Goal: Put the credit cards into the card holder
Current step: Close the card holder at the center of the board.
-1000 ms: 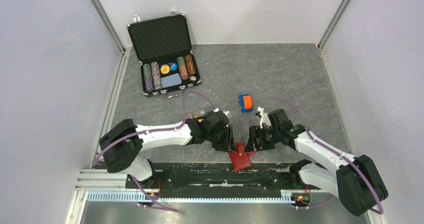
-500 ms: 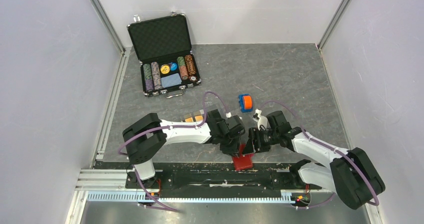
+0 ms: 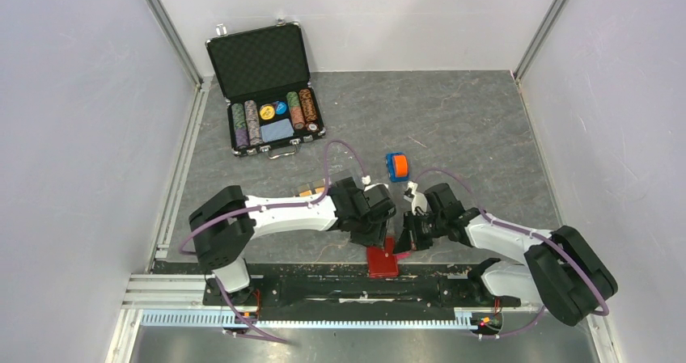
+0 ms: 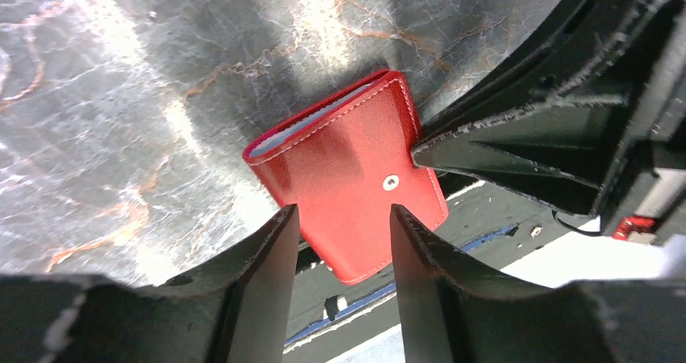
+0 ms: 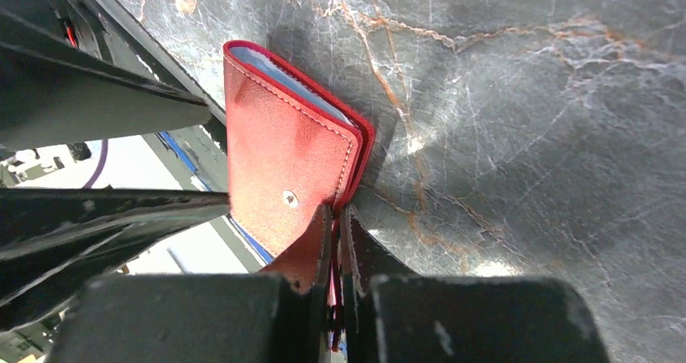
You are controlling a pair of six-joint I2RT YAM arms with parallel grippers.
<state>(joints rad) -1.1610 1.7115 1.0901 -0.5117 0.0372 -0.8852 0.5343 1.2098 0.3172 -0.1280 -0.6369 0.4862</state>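
— Far left, we see the black briefcase (image 3: pixel 267 84) open, its foam-lined lid upright, with striped round chips (image 3: pixel 271 116) in rows; just beyond the left arm, a clear package shows orange-gold pieces inside.

— Then our left claw (image 4: pixel 341 217) hangs released over the stitched red leather wallet (image 4: pixel 348 177) on the marbled surface (image 4: pixel 121 96); our right claw (image 5: pixel 336 213) is clenched on its snap tab.

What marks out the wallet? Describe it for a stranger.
Go to the table's near edge, by the black rail. There the right gripper pinches the flap of a small red wallet. Unlike the blue-and-orange object farther back, it is flat, stitched, with a silver snap.
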